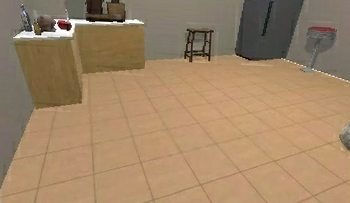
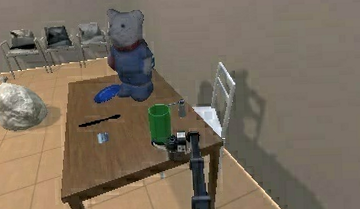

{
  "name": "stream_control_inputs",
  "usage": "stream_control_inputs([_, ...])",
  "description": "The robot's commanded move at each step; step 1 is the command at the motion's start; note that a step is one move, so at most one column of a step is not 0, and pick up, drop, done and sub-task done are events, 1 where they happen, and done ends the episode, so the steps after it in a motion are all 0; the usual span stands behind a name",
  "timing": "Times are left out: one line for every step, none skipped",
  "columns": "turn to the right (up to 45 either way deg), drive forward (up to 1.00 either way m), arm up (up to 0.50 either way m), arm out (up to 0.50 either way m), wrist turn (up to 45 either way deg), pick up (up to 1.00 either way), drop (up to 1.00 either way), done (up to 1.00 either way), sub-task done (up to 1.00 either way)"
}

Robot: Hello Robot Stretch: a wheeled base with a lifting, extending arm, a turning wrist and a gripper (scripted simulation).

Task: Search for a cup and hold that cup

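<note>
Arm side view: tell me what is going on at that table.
The robot's arm reaches out over a wooden table, and its claw is at a green cup that stands on the tabletop near the edge. Whether the claw holds anything cannot be told. Farther back on the table sits a big grey stuffed bear in blue clothes, with a white chair beside the table. In the forward view a kitchen counter and a dark fridge stand across the tiled floor.
</note>
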Motion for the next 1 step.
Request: stream_control_inputs([0.0,0.00,0.10,0.00,0.0,0.00,0.00,0.00,0.00])
